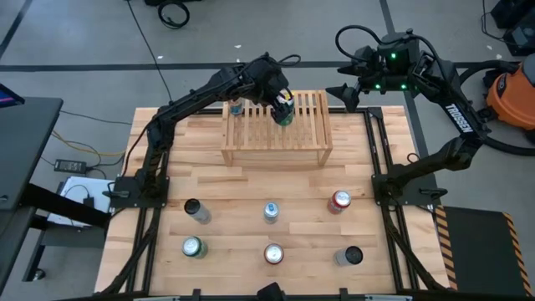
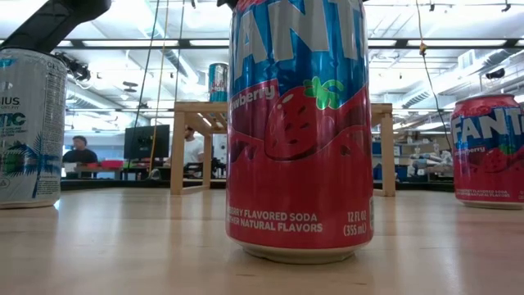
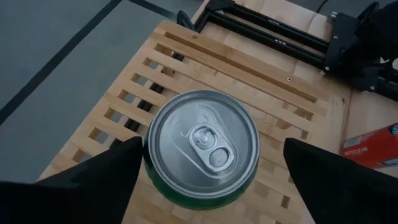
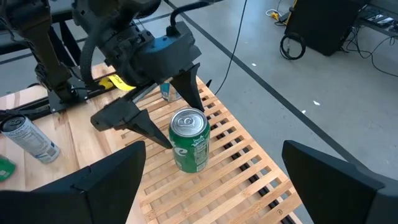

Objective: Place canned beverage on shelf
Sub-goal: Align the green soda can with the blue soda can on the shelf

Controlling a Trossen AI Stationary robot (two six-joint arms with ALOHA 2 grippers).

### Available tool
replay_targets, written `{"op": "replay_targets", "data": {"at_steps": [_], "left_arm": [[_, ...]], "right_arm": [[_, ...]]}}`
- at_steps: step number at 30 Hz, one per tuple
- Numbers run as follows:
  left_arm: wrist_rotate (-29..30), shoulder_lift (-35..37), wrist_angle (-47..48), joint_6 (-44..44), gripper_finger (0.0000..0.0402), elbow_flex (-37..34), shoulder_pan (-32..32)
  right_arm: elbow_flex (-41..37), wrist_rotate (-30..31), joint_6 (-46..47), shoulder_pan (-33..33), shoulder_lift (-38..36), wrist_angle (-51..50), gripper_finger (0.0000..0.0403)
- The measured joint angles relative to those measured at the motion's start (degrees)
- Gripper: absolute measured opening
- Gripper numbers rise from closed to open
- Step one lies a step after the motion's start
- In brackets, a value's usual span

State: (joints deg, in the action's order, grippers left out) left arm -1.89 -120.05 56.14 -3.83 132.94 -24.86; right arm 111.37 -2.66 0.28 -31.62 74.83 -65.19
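Now left claw (image 4: 163,107) spread wide around upright green can (image 4: 189,140) on shelf (image 4: 249,174), fingers clear.

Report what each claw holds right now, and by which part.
Nothing is held. The left claw stands open around the green can on the shelf, fingers apart from it. The right claw is open, empty.

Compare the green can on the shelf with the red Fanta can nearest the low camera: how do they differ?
The green can stands on the shelf's slatted top, between the open fingers of the left gripper; the red Fanta can stands on the table, no gripper near. One is green, the other red and blue with strawberry artwork. Both are upright. The right gripper hovers open beside the shelf.
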Motion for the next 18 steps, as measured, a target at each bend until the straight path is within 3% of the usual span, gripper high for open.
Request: {"op": "replay_targets", "data": {"at_steps": [18], "left_arm": [[-0.23, -2.64, -1.96, 0.67, 0.0393, -0.09, -0.25]], "right_arm": [[0.0, 0.0, 0.01, 0.0, 0.02, 0.0, 0.0387]]}}
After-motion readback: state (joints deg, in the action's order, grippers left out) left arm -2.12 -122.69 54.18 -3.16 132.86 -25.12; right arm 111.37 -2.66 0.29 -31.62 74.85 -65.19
